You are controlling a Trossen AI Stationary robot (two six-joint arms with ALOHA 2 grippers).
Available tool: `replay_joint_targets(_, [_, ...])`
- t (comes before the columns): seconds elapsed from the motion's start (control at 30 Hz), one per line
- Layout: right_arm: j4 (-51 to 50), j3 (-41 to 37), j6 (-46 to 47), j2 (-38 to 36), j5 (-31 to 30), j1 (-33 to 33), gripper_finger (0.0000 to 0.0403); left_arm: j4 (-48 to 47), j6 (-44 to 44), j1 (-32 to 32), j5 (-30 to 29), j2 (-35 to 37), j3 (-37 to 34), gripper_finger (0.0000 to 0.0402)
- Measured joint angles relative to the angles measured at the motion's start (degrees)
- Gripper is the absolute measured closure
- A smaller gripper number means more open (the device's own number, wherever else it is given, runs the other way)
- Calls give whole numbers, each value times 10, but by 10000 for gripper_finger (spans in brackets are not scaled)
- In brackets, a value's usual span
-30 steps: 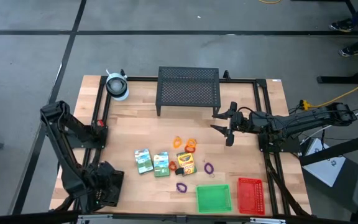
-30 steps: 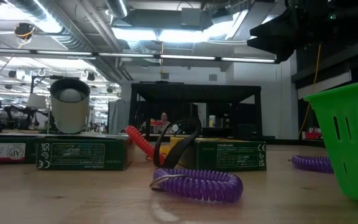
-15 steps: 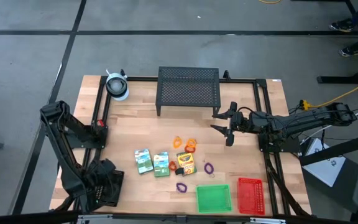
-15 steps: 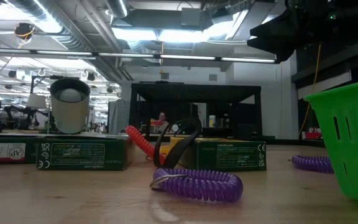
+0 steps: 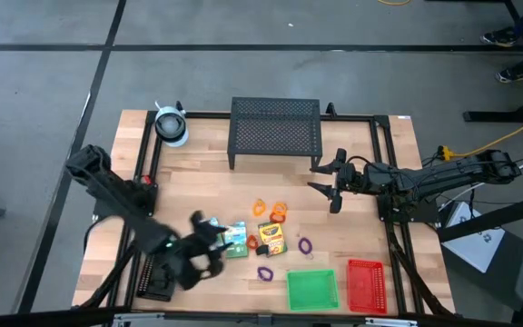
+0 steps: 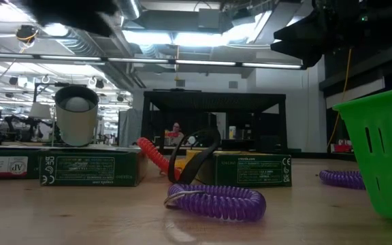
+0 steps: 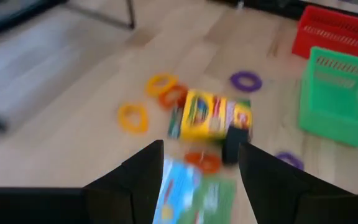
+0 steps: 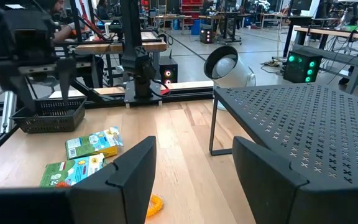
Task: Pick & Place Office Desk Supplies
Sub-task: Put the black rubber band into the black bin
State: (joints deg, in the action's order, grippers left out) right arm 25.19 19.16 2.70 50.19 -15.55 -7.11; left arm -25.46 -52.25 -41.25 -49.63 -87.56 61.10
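Two green-white card boxes [image 5: 235, 239] [image 7: 191, 193] lie flat near the table's middle. Right of them lies the yellow-green crayon box [image 5: 271, 238] [image 7: 213, 115]. Around it lie orange loops [image 5: 280, 213] and purple loops [image 5: 304, 244] [image 6: 216, 201]. My left gripper [image 5: 209, 238] [image 7: 201, 149] moves fast, part open, well above the table by the card boxes, touching nothing. Behind it, a black tray [image 5: 157, 277] stands at the near left. A green tray [image 5: 312, 289] and a red tray [image 5: 366, 284] stand at the near right. My right gripper [image 5: 334, 186] [image 8: 193, 152] waits open above the table's right half.
A large black mesh stand [image 5: 276, 130] on legs fills the far middle. A whitish lamp [image 5: 171, 125] sits at the far left corner. Black frame rails [image 5: 143, 163] run along the table's left and right sides. Bare wood lies between the stand and the loops.
My left arm has swung fast from the near left corner, over the black tray, toward the table's right, and is still moving by the card boxes; its wrist has turned on the way. The black tray has stayed in its place. The right arm has kept still.
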Motion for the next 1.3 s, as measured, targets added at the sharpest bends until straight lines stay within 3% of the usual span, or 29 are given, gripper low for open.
replay_joint_targets(0.27, [-8,0,0,0,2,0,188,111,169,127,150,-86,0,196])
replay_joint_targets(0.43, [-13,0,-1,0,2,0,188,220,237,163,226,-160,0,196])
replay_joint_targets(0.57, [-14,0,-1,0,2,0,188,304,244,172,274,-200,0,196])
replay_joint_targets(0.9, [-17,0,-1,0,1,0,188,322,221,165,284,-197,0,196])
replay_joint_targets(1.3, [-19,0,-1,0,0,0,188,279,240,153,276,-133,1,196])
